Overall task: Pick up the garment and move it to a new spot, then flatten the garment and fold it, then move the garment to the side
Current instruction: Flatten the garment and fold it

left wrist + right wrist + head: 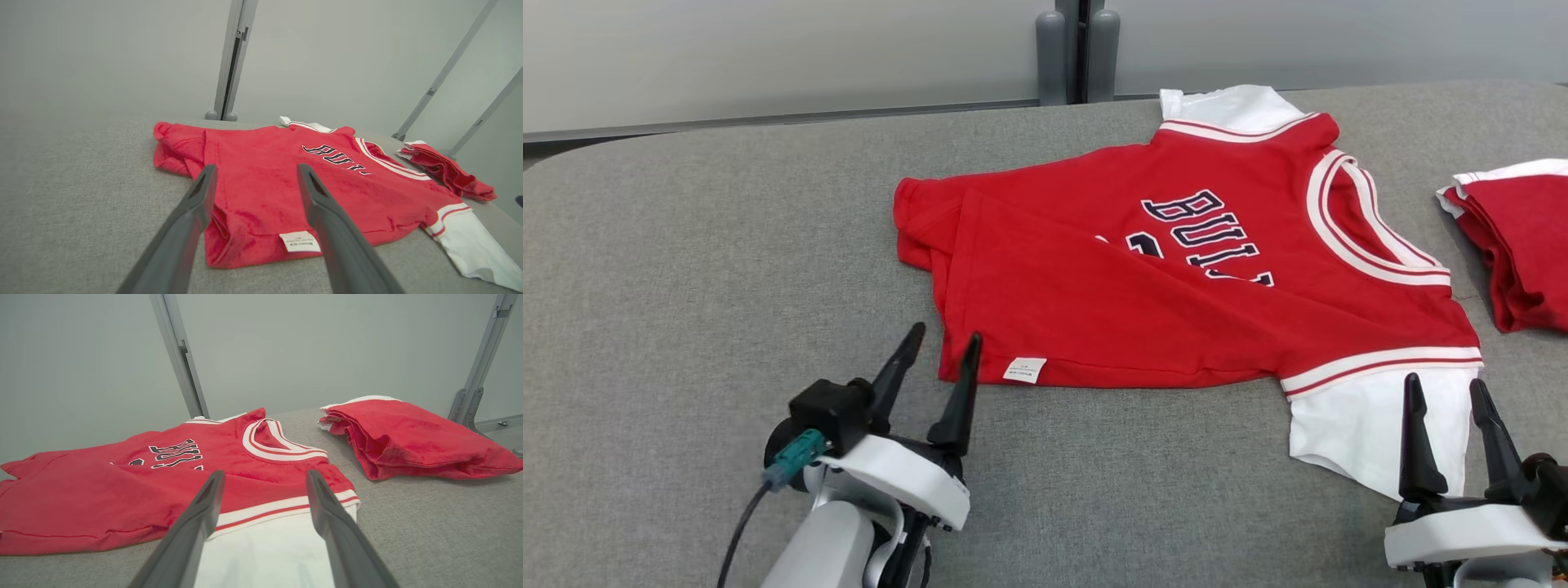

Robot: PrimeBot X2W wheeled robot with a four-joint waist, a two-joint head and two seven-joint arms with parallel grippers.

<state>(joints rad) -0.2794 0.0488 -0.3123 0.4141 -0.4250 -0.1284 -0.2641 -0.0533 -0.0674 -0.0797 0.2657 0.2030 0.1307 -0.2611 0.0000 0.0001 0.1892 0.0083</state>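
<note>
Garment (1176, 278): red with white sleeves, centre-right of the head view, lying sideways on the desk (686, 286); one flap is doubled across the front, probably a fold begun
Left claw (947, 333): lower left, open, empty, aimed at the hem corner by the label (1024, 369), seemingly to pinch there
Right claw (1445, 380): lower right, open, empty, at the near sleeve; contact unclear
Obscured: lettering is half under the flap; red pile (1519, 245) is cut by the right edge
</note>
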